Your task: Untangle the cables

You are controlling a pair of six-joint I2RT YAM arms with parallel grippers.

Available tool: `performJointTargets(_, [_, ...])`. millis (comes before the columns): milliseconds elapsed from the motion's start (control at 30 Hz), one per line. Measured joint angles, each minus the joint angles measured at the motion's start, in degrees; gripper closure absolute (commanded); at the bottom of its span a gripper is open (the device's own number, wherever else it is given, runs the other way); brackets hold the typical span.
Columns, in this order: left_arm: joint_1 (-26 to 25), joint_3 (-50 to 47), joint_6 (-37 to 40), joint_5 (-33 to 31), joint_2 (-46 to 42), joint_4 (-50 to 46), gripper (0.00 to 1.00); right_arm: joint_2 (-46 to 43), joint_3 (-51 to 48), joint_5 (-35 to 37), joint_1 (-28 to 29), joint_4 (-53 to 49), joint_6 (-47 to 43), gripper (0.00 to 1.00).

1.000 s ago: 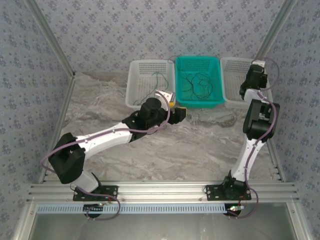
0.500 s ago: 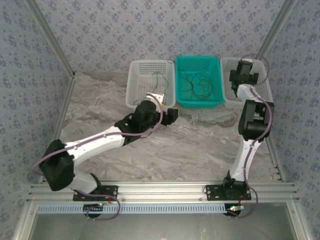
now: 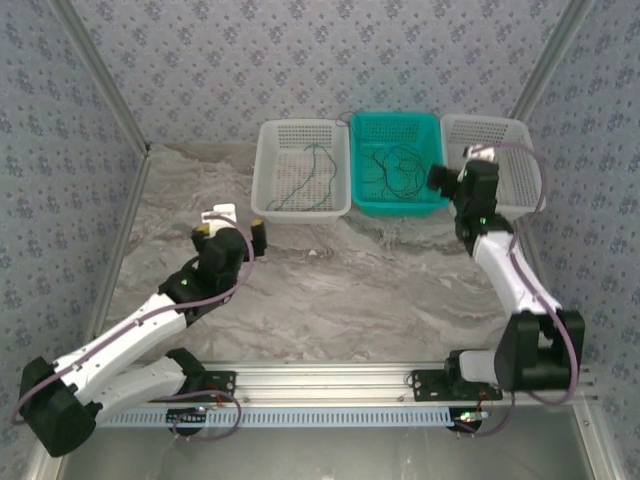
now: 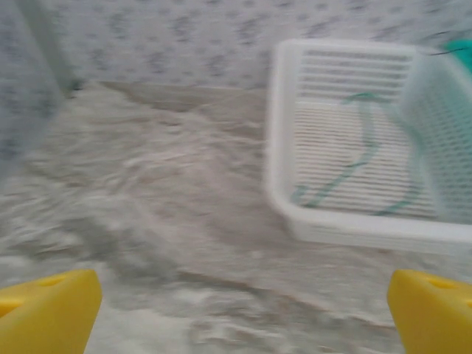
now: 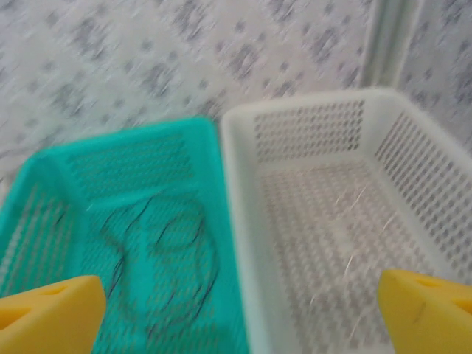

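Note:
A tangle of dark thin cables [image 3: 395,168] lies in the teal basket [image 3: 397,205], and the right wrist view shows these dark cables [image 5: 158,251] too. One green cable [image 3: 315,180] lies loose in the left white basket [image 3: 265,170]; this green cable [image 4: 354,162] appears blurred in the left wrist view. Faint whitish wires [image 5: 346,258] rest in the right white basket [image 5: 310,110]. My left gripper [image 3: 230,224] hovers open over the bare table, short of that basket. My right gripper [image 3: 450,172] is open above the seam between the teal and right baskets, holding nothing.
The three baskets stand in a row against the back wall, with the right white basket [image 3: 520,135] by the slanted frame post. Marbled table [image 3: 350,290] stretches from the baskets to the aluminium rail [image 3: 320,380] at the near edge.
The left arm has pulled back from the baskets to the left and nearer side. The right arm has folded down, bringing its gripper left to the teal basket's right edge.

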Motion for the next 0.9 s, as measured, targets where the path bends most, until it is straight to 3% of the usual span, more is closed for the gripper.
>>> performJointTargets(167, [8.74,-5.2,6.49,-2.8,-0.94,1.79,0.01,-10.8,-19.02,2.93,2.25,1.29,-1.51,0.02])
performJointTargets(333, [17.99,-11.28,12.41,-0.17,3.91,12.59,0.01,-6.16,-29.7,5.46,1.33,11.52,-4.04,0.02])
performJointTargets(500, [26.01,-17.4,16.74,7.39,13.64,27.52,0.0,6.6,-30.69,6.88,1.07,26.21,-7.02,0.0])
performJointTargets(600, [31.78,-19.76,17.53,14.51,20.02,37.07,0.0,14.45,-30.71,3.93,-1.4,36.92,-7.67,0.0])
performJointTargets(800, [36.81,-18.95,20.0,25.24,32.44,52.68,0.01,15.41,-31.1,0.74,-3.43,41.64,-8.5,0.0])
performJointTargets(900, [39.65,-17.92,19.71,29.46,35.39,53.37,0.01,15.41,-30.82,-1.36,-3.48,42.27,-8.92,0.0])
